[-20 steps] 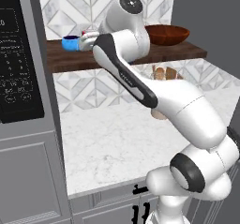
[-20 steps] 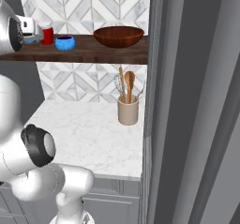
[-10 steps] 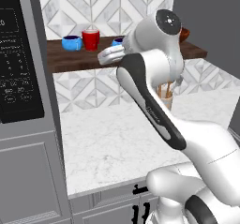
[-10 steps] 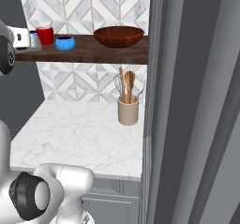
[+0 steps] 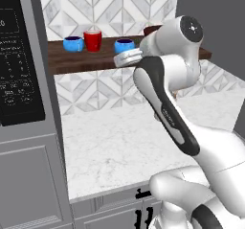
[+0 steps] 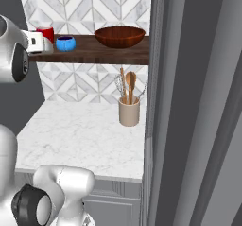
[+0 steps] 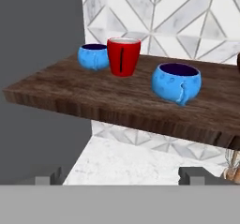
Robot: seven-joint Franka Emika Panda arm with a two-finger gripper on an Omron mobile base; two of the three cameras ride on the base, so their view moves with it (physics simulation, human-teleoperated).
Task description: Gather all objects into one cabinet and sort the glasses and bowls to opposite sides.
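The glossy white robot arm (image 5: pixel 201 151) is made of thick rounded segments. A long dark grey band (image 5: pixel 165 110) runs along one segment, with small pale lettering on it that is too small to read. The joints are dark: a black ring (image 6: pixel 30 208) and a dark round cap (image 5: pixel 191 27) with small pale dots.

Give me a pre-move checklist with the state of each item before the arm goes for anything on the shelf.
1. Tool open: ok, tips spread wide.
2. Tool empty: ok, nothing between the tips.
3. Red cup upright on the shelf: ok.
4. Both blue cups on the shelf: ok; the far blue cup is beside the red cup, the near blue cup stands apart.
5. Bowl on the same shelf, at the other end from the cups: ok.
6. Far blue cup touching the red cup: cannot tell.
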